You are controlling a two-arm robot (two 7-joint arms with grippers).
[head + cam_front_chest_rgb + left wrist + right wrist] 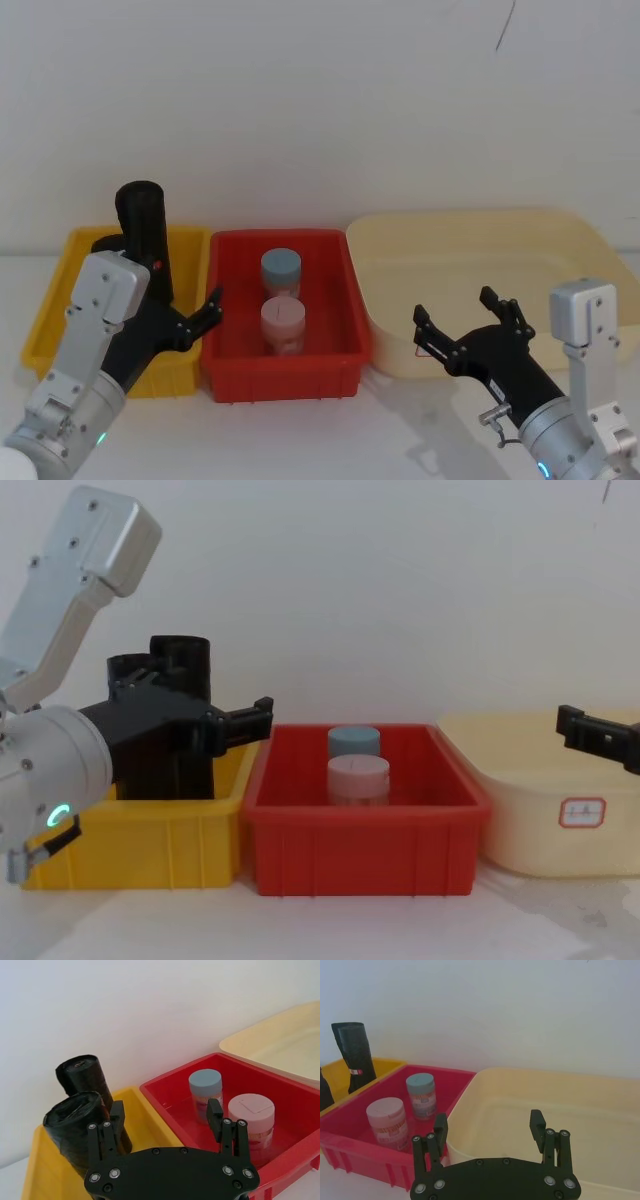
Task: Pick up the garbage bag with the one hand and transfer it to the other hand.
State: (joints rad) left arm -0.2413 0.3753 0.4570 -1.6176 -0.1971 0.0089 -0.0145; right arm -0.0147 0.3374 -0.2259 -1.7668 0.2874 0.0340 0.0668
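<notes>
Two black rolls stand upright in the yellow bin (145, 1110). The garbage bag (70, 1127), plain and crinkled, is the nearer one in the left wrist view. Behind it stands the taller roll (145, 235) with a small red-and-white label (354, 1071). My left gripper (165, 1114) is open over the bin's right side, and one fingertip (116, 1112) is right beside the garbage bag, which is not between the fingers. In the chest view the left gripper (200, 720) hides only the middle of the rolls. My right gripper (455, 310) hangs open and empty at the cream tub's front edge.
A red bin (232, 375) in the middle holds a blue-lidded jar (281, 268) and a pink-lidded jar (283, 320). A large cream tub (560, 240) stands at the right. A white wall rises close behind the bins.
</notes>
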